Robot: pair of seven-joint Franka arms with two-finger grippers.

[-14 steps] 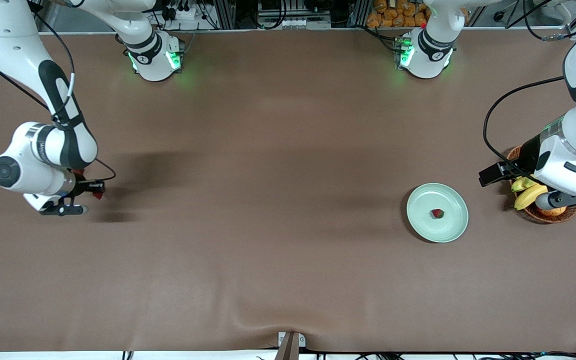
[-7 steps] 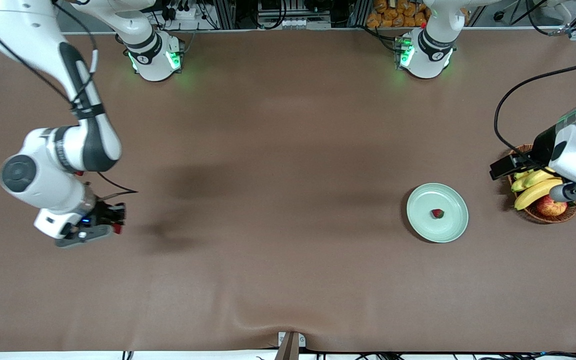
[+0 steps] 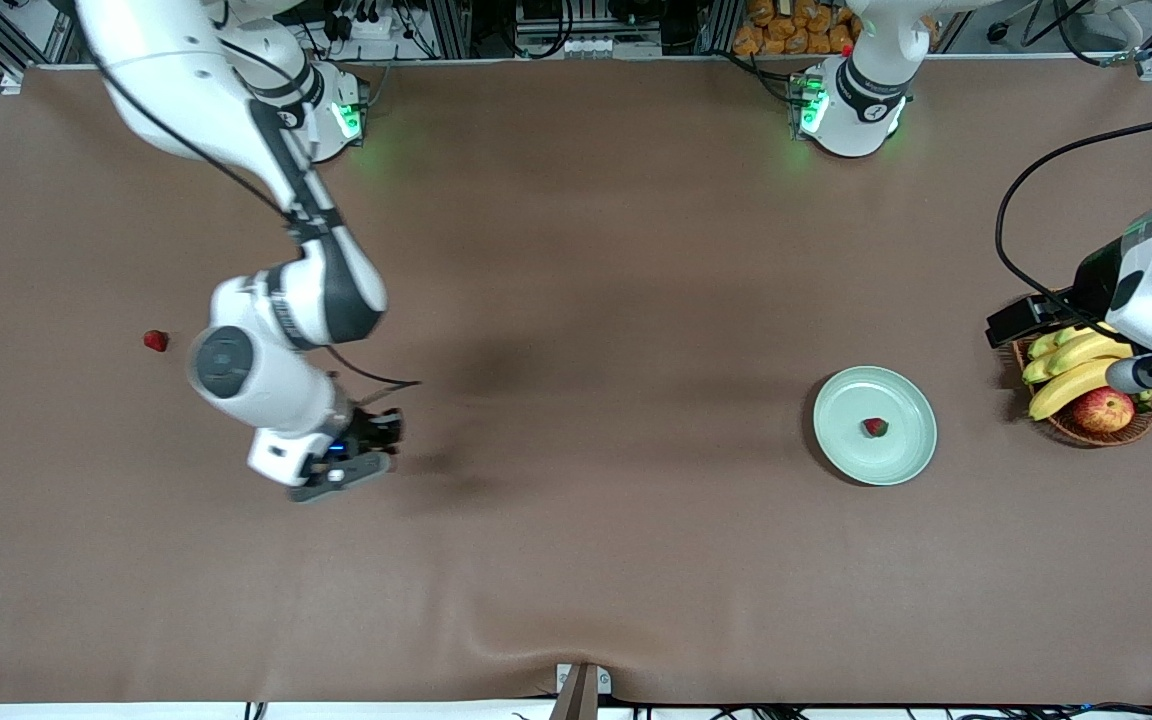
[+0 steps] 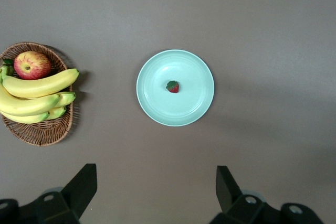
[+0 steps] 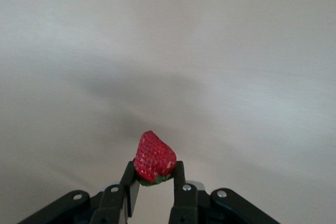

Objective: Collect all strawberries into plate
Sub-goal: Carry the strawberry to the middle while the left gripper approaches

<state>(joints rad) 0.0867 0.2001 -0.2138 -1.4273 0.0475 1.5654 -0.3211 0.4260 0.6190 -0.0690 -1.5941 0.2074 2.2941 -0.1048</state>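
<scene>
Between our right gripper's (image 5: 153, 182) closed fingers (image 5: 129, 186) sits a strawberry (image 5: 154, 157), pinched at its green cap with the red tip pointing away from the wrist. We carry it in the air over bare brown table (image 3: 576, 560) toward the left arm's end, with the gripper's shadow on the cloth just beside it. From the front camera our right gripper (image 3: 373, 437) shows dark below the white wrist, and the berry itself is hidden there.

A second strawberry (image 3: 155, 341) lies on the table, closer to the right arm's end than our right gripper and apart from it. A third strawberry (image 3: 874, 427) rests near the middle of the plate (image 3: 841, 445), and the left wrist view shows it there too (image 4: 172, 86), on the pale green dish (image 4: 152, 108). The plate stands toward the left arm's end, well apart from the carried berry.

Near the plate, still closer to that end, stands a basket (image 3: 1086, 432) holding bananas (image 3: 1066, 375) and an apple (image 3: 1101, 409). Our left arm waits up in the air over the basket; its gripper (image 4: 156, 192) has its fingers (image 4: 82, 184) spread wide and holds nothing, and looks down on plate and basket (image 4: 42, 132) together.
</scene>
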